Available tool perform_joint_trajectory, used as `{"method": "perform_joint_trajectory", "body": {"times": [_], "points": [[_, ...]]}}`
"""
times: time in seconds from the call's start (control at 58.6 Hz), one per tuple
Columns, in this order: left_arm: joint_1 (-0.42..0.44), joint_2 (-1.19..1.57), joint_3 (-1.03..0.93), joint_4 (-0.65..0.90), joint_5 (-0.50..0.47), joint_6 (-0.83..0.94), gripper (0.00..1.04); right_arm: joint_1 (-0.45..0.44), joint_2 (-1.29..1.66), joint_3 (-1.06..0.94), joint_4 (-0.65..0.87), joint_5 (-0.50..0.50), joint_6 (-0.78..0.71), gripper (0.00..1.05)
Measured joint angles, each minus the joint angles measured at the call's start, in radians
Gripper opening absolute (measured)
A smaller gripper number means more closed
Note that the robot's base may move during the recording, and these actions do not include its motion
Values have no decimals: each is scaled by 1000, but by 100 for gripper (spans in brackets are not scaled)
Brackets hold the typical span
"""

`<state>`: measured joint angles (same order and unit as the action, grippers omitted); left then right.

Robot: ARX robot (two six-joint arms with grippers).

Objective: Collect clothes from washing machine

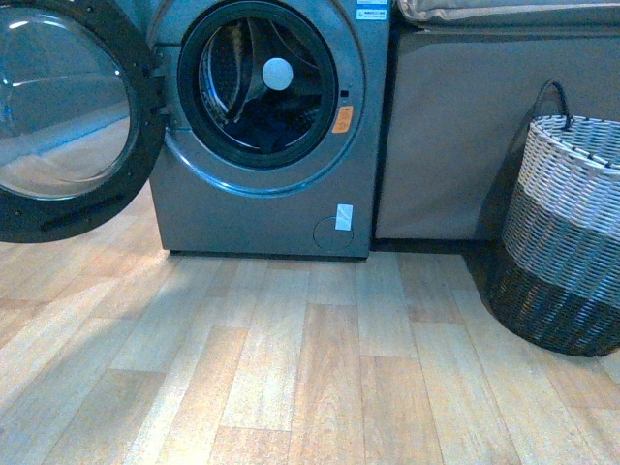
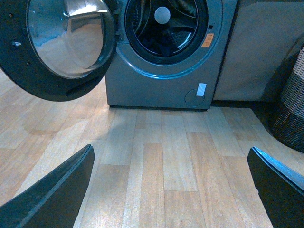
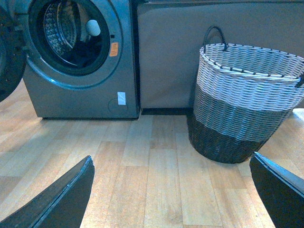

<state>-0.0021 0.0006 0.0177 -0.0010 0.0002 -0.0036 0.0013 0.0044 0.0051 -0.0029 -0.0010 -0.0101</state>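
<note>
The dark grey washing machine (image 1: 262,203) stands ahead with its round door (image 1: 68,116) swung open to the left. Dark navy clothes (image 1: 266,131) lie low in the steel drum; they also show in the left wrist view (image 2: 161,42) and the right wrist view (image 3: 78,54). A white ball (image 1: 278,74) shows inside the porthole. My left gripper (image 2: 171,185) is open and empty above the wooden floor, well back from the machine. My right gripper (image 3: 171,187) is open and empty, back from the machine and the basket. Neither arm shows in the front view.
A woven grey-white-black basket (image 1: 567,242) stands on the floor at the right; it also shows in the right wrist view (image 3: 242,102). A dark grey flat-fronted unit (image 1: 446,136) stands between machine and basket. Wooden floor (image 1: 310,368) stretches in front.
</note>
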Motion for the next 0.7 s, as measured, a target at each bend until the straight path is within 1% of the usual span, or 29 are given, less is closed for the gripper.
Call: {"method": "perform_joint_trajectory", "body": {"times": [0.699], "points": [[0, 0, 0, 0, 0, 0, 98, 0, 0, 0, 0, 3, 0, 97]]}}
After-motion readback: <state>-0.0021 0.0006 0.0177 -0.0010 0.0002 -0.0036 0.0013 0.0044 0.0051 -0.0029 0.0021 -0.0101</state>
